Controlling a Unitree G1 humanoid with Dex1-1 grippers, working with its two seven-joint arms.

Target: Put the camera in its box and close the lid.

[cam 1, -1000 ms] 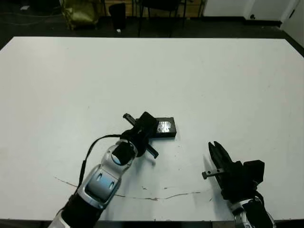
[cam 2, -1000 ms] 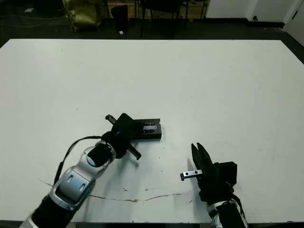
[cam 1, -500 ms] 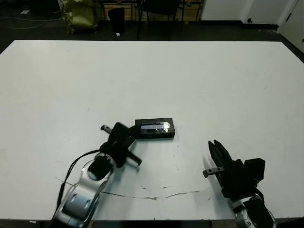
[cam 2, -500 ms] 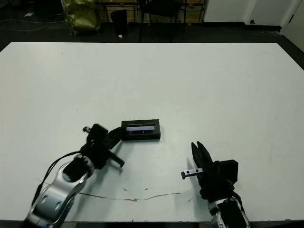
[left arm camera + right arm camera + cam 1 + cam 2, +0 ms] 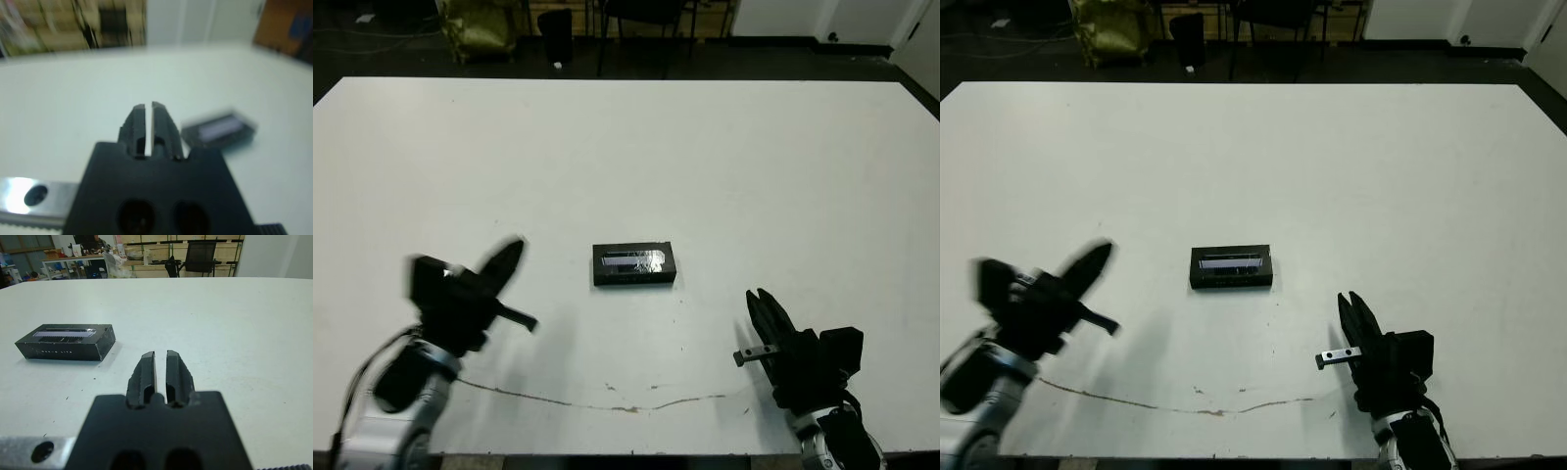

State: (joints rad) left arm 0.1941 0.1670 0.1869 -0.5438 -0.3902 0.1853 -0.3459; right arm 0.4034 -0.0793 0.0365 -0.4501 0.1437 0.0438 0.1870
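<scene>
The black box [image 5: 633,278] lies at the table's middle with the lid [image 5: 633,259] flat on top of it, its glossy pale stripe facing up. The camera is hidden. My left gripper [image 5: 512,253] is blurred, well to the left of the box and apart from it; in the left wrist view its fingertips [image 5: 148,105] are shut on nothing, with the box [image 5: 220,129] off to one side. My right gripper [image 5: 759,299] hovers near the front right, shut and holding nothing, and the right wrist view shows the closed box [image 5: 66,341] ahead of it.
A thin brownish scratch line [image 5: 636,399] runs across the table near its front edge. Beyond the far edge stand dark chairs [image 5: 646,15] and a yellow bag [image 5: 475,22]. White tabletop [image 5: 754,166] surrounds the box.
My left gripper has drawn back from the box's left end, moving left and toward the front. The closed box stays where it was. The right arm has not moved.
</scene>
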